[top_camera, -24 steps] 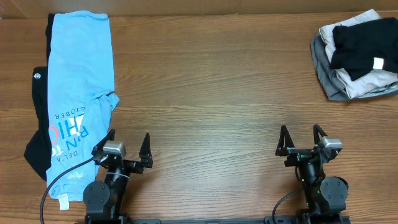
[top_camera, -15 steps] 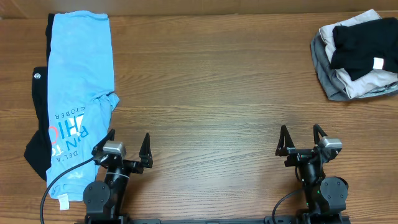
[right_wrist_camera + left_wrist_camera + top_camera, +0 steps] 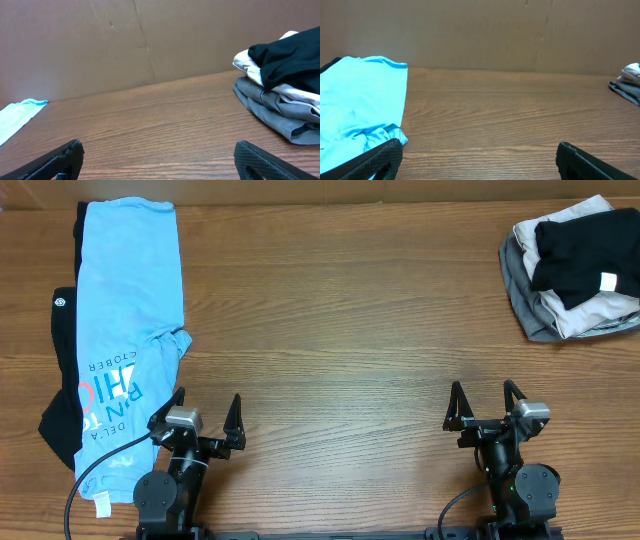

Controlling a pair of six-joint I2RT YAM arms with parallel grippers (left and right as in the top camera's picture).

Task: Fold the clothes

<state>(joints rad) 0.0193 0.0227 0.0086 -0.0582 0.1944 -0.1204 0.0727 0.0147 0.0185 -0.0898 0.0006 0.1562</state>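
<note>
- No change is seen vs. a moment ago — folding judged unstarted.
- L gripper & R gripper are held wide, empty.
- Blue T-shirt is spread far left, over black garment.

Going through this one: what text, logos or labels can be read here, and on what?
"CTOBER": printed on the blue T-shirt, the start hidden by a fold.
"RIN TO" and "DEL-A": apparently, same print, cut off by folds; the big red and white letters are unclear.
Round white logo on the black garment: no letters readable.
White tag in the pile: too small to read.
</note>
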